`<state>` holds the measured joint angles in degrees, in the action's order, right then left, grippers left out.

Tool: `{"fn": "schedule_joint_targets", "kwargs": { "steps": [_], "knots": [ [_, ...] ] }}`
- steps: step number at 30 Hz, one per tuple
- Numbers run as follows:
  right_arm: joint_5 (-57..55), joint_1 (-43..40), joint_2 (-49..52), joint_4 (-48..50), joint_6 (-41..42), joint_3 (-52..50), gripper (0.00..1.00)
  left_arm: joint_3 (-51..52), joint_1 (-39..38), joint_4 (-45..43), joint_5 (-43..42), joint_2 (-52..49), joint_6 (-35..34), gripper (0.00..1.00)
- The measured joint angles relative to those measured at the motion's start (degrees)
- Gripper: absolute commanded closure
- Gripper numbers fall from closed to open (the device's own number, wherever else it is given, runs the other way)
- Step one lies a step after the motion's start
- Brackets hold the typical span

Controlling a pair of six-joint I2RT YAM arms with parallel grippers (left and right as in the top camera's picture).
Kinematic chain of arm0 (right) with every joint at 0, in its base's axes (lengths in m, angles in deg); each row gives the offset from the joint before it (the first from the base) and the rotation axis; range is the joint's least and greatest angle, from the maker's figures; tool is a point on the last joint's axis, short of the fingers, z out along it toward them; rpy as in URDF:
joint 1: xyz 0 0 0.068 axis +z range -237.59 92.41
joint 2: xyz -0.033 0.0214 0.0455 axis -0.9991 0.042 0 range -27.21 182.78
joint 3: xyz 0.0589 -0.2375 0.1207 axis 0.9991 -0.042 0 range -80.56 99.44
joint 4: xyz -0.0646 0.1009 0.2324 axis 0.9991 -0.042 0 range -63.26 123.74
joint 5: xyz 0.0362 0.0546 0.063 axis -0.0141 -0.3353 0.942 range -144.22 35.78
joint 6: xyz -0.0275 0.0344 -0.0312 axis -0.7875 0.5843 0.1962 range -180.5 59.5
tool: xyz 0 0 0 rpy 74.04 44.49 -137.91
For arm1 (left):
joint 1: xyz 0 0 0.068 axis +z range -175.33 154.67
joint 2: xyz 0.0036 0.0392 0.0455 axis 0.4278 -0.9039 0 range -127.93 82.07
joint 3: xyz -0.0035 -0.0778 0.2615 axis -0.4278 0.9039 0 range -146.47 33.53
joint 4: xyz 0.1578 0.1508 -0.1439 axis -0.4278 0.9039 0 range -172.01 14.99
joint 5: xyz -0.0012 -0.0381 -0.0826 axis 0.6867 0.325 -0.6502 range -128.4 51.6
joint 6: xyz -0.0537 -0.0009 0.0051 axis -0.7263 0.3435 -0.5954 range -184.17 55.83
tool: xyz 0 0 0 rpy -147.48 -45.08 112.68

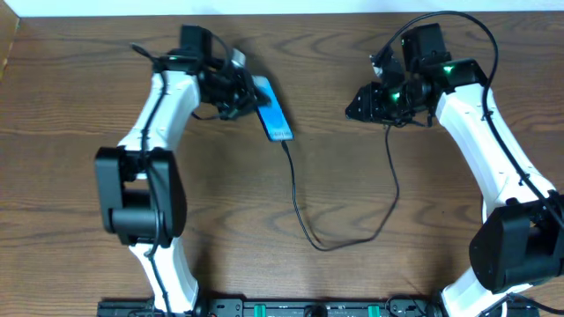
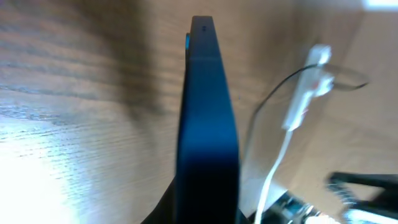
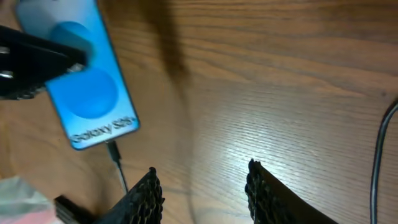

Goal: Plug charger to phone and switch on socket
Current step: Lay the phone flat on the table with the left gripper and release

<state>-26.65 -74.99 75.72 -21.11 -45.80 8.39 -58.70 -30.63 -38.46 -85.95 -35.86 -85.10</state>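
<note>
The phone (image 1: 273,112) is held tilted above the table at the back left, blue screen up; the right wrist view (image 3: 87,81) shows its "Galaxy" text. My left gripper (image 1: 240,92) is shut on the phone's top end, seen edge-on in the left wrist view (image 2: 205,124). The charger's black cable (image 1: 304,224) has its plug tip (image 3: 114,151) at the phone's bottom edge, and it loops down and back up toward my right wrist. My right gripper (image 3: 202,183) is open and empty, just right of the phone (image 1: 359,106). The white socket (image 2: 308,87) with its cord lies beyond. The adapter is hidden.
The wooden table (image 1: 79,88) carries nothing else that I can name. A blurred pale object (image 3: 18,199) sits at the lower left of the right wrist view. The cable's rising part (image 3: 380,149) runs to the right of my right gripper.
</note>
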Motion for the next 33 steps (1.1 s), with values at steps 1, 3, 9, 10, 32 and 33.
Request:
{"fn": "schedule_joint_targets", "kwargs": {
  "steps": [1,3,9,10,32,33],
  "knots": [
    [-0.5,0.15,0.0,-0.04,-0.09,0.0,0.57,0.0,-0.44,0.42,0.31,-1.18,1.51,0.93],
    [-1.36,0.52,0.0,-0.24,-0.15,0.0,0.57,0.0,-0.7,1.05,0.76,-3.34,3.23,0.93],
    [-2.91,1.42,0.0,-0.92,-0.28,0.0,0.57,0.0,-0.48,1.18,1.42,-9.22,5.79,0.93],
    [-2.99,1.49,0.0,-0.96,-0.28,0.0,0.57,0.0,-0.48,1.14,1.51,-9.55,5.97,0.93],
    [-4.57,1.51,0.0,-2.93,-0.5,0.0,0.56,-0.85,-0.5,2.08,4.79,-11.63,6.67,0.44],
    [-4.98,1.51,0.0,-3.1,-0.52,0.0,0.56,-1.14,-0.55,2.73,6.19,-11.43,6.62,0.43]
  ]
}}
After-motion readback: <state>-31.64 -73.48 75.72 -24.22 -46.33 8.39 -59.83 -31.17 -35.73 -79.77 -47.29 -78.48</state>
